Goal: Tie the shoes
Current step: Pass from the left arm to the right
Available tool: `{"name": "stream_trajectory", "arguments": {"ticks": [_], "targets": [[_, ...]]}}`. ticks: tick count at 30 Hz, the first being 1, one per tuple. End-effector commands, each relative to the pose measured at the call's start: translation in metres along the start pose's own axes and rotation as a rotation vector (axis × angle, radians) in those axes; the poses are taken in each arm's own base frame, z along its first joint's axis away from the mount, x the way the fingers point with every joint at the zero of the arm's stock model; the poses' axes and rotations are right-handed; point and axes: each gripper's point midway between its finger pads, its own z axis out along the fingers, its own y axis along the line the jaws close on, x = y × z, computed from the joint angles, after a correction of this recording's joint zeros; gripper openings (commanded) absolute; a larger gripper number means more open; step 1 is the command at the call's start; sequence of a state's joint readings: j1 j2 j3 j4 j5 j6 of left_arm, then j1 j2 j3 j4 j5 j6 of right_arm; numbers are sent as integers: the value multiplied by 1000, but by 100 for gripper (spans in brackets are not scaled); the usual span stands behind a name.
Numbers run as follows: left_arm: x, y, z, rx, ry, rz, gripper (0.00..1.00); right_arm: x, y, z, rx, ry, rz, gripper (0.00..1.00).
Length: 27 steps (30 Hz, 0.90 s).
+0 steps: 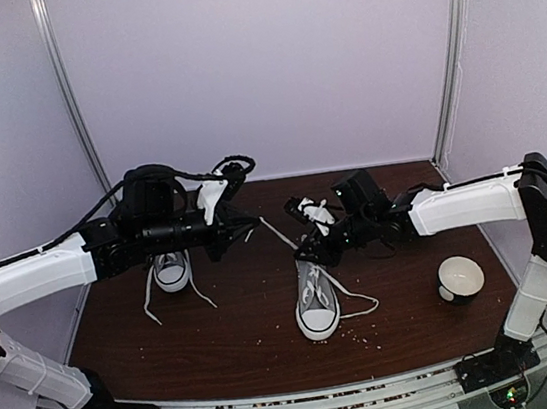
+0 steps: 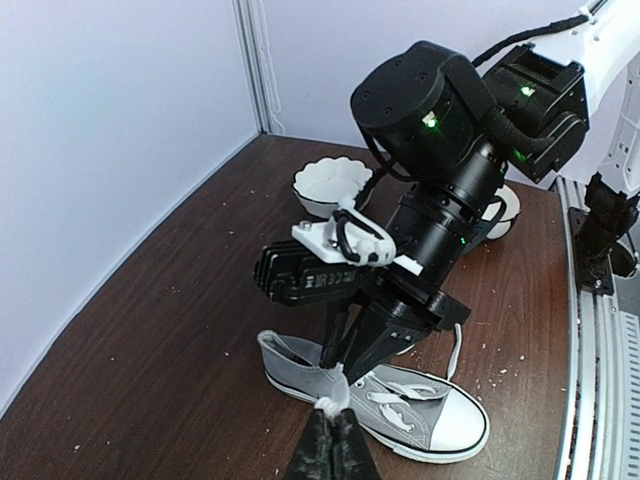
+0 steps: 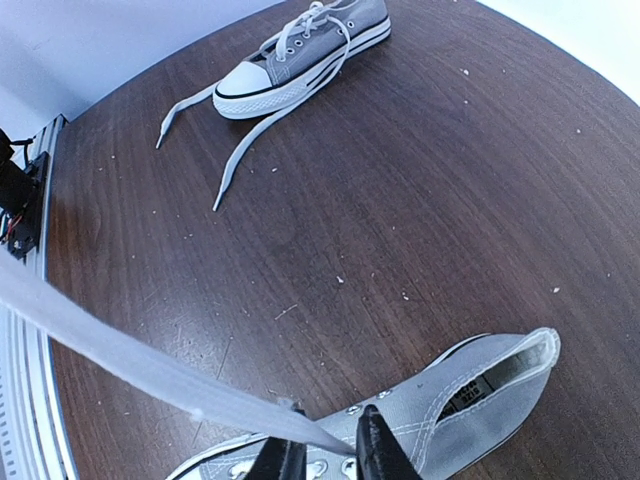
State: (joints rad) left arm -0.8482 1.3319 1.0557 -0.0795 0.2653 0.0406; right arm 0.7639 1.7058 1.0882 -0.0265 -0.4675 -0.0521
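White bowl (image 1: 460,271) sits right of the middle shoe (image 1: 317,305), whose toe points to the counter's (image 1: 239,325) near edge. The left hand (image 2: 333,420) pinches its lace (image 1: 277,232); the right hand's (image 3: 335,437) grip is unclear.

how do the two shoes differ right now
The left shoe lies untouched, both lace ends slack on the table; the middle shoe has one lace held taut by the left end effector. The left shoe sits farther back than the middle shoe. Both are grey, white-toed and untied.

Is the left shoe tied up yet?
No, untied. The left shoe has its laces lying loose and spread out on the table, with no bow.
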Motion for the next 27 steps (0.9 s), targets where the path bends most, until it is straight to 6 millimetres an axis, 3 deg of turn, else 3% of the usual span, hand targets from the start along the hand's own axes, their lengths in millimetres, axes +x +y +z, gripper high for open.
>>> {"name": "stream_trajectory", "arguments": {"ticks": [1, 5, 8, 9, 15, 19, 23, 25, 27], "targets": [[-12, 2, -8, -21, -42, 27, 0, -6, -5, -8, 29, -19, 23, 15], [-12, 4, -12, -40, -47, 27, 0, -7, -5, -11, 33, -22, 29, 5], [3, 9, -9, -74, -5, 12, 0, -8, -6, -15, 40, -21, 47, 0], [14, 11, -6, -89, 25, 7, 0, -9, -6, -17, 43, -23, 55, 0], [129, 33, 20, -232, 308, -32, 0, -4, -6, -25, 51, -17, 170, 0], [169, 19, 54, -176, 424, 51, 0, -2, -7, -25, 57, -40, 272, 0], [174, -7, 86, -95, 419, 96, 0, 2, -11, -23, 74, -50, 374, 0], [165, -15, 94, -60, 378, 94, 0, 2, -11, -23, 69, -60, 416, 0], [153, -13, 97, -77, 331, 76, 28, 3, -12, -22, 75, -64, 456, 0]]}}
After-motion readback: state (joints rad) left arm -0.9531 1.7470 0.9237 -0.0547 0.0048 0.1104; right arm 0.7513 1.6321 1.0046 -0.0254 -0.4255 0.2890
